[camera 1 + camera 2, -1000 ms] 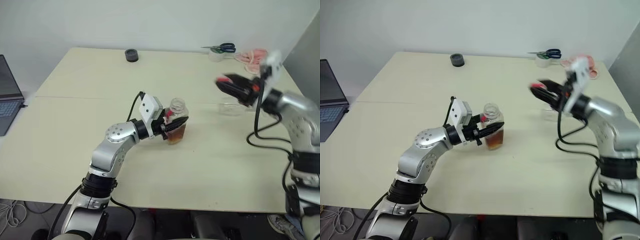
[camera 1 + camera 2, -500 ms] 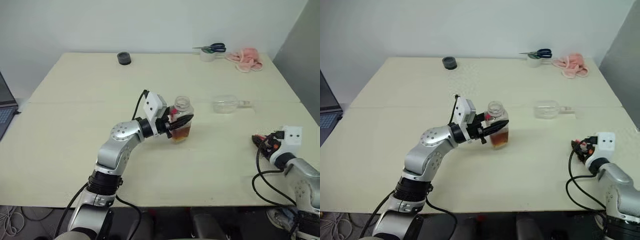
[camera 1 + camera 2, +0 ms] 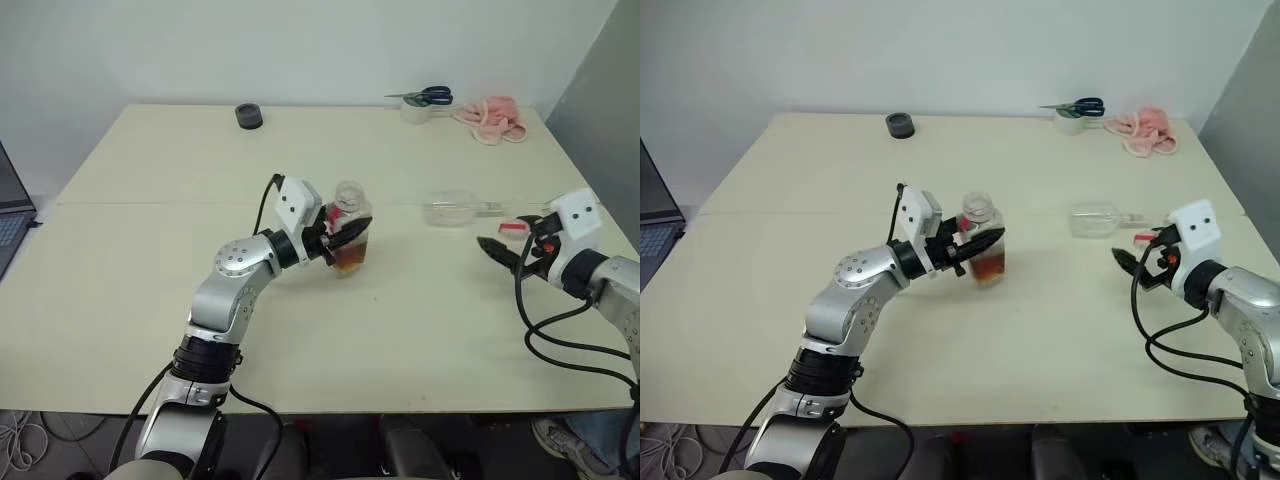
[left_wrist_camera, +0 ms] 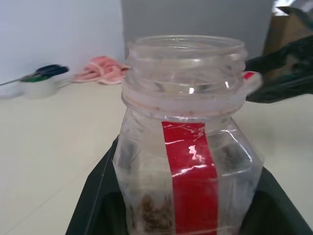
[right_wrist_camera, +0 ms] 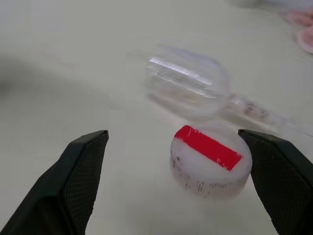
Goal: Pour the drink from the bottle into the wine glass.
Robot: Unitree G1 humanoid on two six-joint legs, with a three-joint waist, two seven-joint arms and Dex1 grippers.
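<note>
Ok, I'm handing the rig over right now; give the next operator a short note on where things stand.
Left tool: shut on the bottle, upright above the table, uncapped, drink low inside.
Right tool: open, empty, jaws either side of the cap, which is still above the table.
Wine glass lies on its side, empty.
Done: cap off, not yet set down.
Left: stand the glass upright, then pour.

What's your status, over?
Left gripper shut on open bottle, upright. Right gripper open around cap above table. Wine glass lying on its side.
</note>
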